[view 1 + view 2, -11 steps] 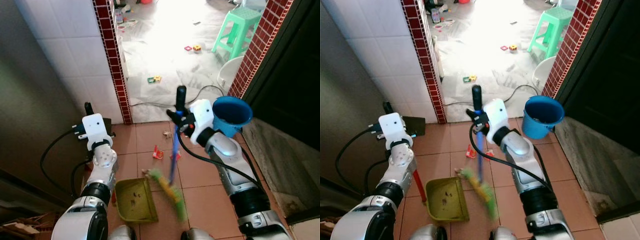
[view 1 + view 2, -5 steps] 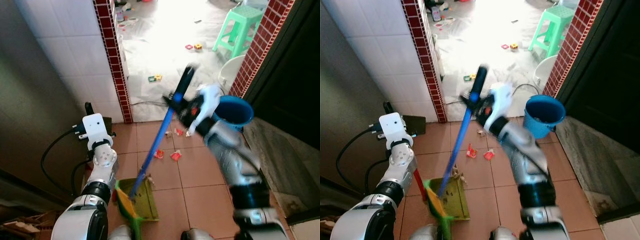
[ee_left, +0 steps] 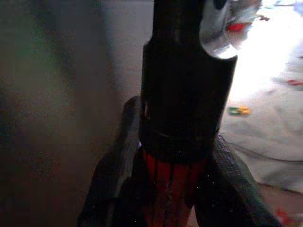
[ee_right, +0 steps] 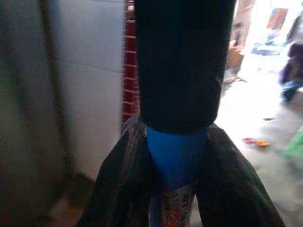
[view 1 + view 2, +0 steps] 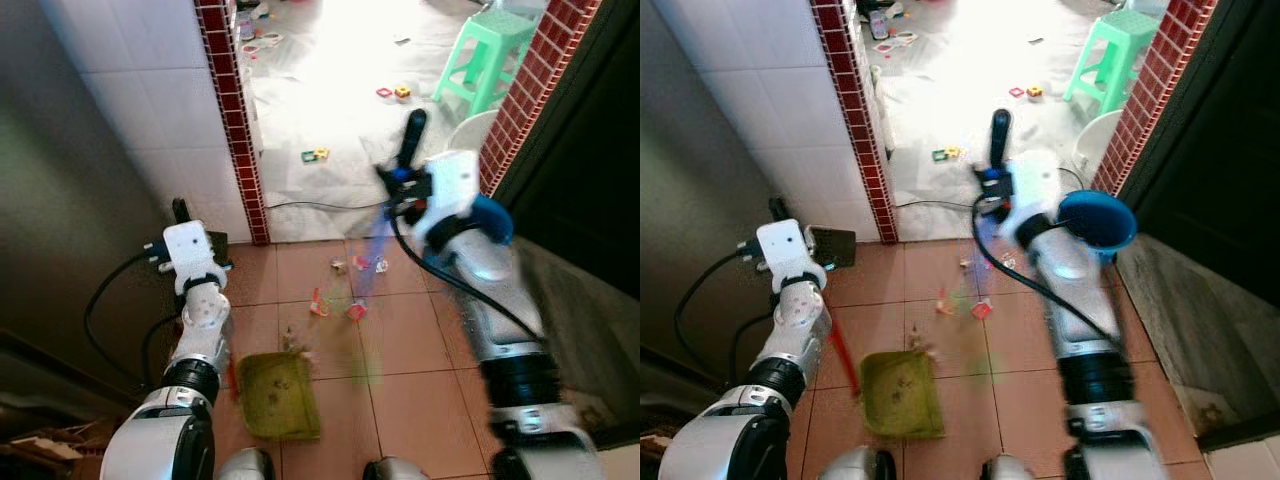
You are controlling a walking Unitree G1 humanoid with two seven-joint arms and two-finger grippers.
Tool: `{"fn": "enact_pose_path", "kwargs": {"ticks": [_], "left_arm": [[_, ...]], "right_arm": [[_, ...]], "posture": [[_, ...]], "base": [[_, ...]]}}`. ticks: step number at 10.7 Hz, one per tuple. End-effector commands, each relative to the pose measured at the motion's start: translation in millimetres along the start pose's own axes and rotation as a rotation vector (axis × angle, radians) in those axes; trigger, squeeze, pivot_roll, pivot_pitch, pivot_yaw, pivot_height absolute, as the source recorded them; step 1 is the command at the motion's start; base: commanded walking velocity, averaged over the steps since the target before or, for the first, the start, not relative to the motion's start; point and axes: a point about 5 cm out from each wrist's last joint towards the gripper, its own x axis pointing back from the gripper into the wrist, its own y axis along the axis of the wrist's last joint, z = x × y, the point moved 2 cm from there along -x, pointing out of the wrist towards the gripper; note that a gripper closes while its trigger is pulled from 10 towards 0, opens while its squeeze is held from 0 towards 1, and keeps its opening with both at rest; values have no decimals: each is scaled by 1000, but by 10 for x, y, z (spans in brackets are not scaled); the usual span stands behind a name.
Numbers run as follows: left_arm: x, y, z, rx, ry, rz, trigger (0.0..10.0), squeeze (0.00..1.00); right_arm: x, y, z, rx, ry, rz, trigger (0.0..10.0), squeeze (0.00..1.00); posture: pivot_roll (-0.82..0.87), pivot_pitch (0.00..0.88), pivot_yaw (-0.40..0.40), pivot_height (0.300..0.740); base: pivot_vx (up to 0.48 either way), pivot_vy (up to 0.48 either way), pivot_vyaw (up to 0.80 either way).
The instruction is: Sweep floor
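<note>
A green stool (image 5: 487, 52) stands beyond the brick pillar (image 5: 232, 120); a blue bucket (image 5: 1098, 225) near it; toys (image 5: 314, 155) just past it.

Brick pillar (image 5: 228, 110) and blue bucket (image 5: 1096, 224) flank the doorway; scraps (image 5: 355, 311) dot the tiles between.

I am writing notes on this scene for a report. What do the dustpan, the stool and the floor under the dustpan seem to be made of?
Dustpan: likely moulded plastic, a matte olive-green single piece with a raised rim.
Stool: probably plastic, uniformly mint green with a faint sheen and moulded legs.
Floor: seems to be terracotta-coloured ceramic tile, square, with dark grout lines and a dull finish.
</note>
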Motion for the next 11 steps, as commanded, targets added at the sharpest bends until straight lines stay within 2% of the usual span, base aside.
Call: {"fn": "enact_pose_path", "kwargs": {"ticks": [1,2,4,5,7,8,9,10,11], "left_arm": [[25,17,-101,44,-45,-8,10000,0],[45,-88,-192,83,-61,80,10000,0],[36,66,-383,74,-107,23,10000,0],[31,103,-389,69,-109,5,10000,0],[-20,248,-227,34,-63,-80,10000,0],[-42,352,-140,17,-40,-134,10000,0],[-55,510,16,-16,6,-213,10000,0],[-37,527,70,-29,21,-227,10000,0],[-14,442,110,-50,37,-195,10000,0]], "right_arm": [[-23,25,57,-27,-9,-35,10000,0],[-31,-31,108,-17,-10,-31,10000,0],[-12,-86,170,-14,3,-24,10000,0],[11,-111,171,-13,1,-14,10000,0],[38,-129,137,4,-13,-22,10000,0],[26,-92,114,3,-27,-42,10000,0],[-21,13,81,4,-47,-84,10000,0],[-51,68,50,22,-58,-107,10000,0],[-67,88,17,32,-64,-115,10000,0]], "posture": [[-125,72,45,740],[-129,72,46,740],[-135,72,49,740],[-136,77,51,740],[-131,85,52,740],[-127,86,50,740],[-121,86,46,740],[-119,85,43,740],[-118,84,40,740]], "base": [[0,0,0],[0,0,0],[0,0,0],[0,0,0],[0,0,0],[0,0,0],[0,0,0],[0,0,0],[0,0,0]]}}
